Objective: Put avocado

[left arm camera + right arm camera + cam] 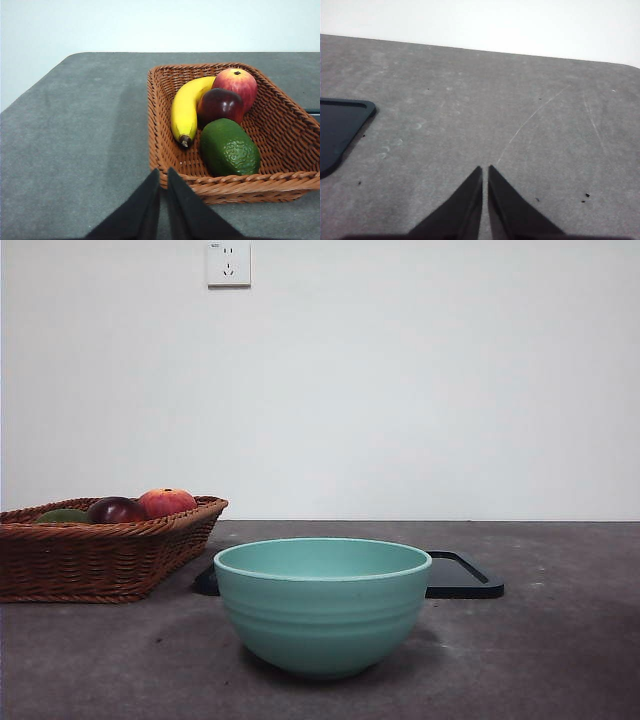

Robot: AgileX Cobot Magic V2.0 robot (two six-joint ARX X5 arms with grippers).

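Note:
The avocado (230, 147) is a dull green fruit lying in a brown wicker basket (280, 180). In the front view only its top (62, 515) shows over the basket rim (110, 530) at the left. My left gripper (163, 172) is shut and empty, hanging above the table just outside the basket's near rim, apart from the avocado. My right gripper (485, 169) is shut and empty above bare table. Neither gripper shows in the front view.
In the basket also lie a banana (186, 107), a dark maroon fruit (220, 104) and a red-orange fruit (236, 82). A teal bowl (322, 605) stands front and centre. A black tray (465, 575) lies behind it; its corner shows in the right wrist view (340, 130).

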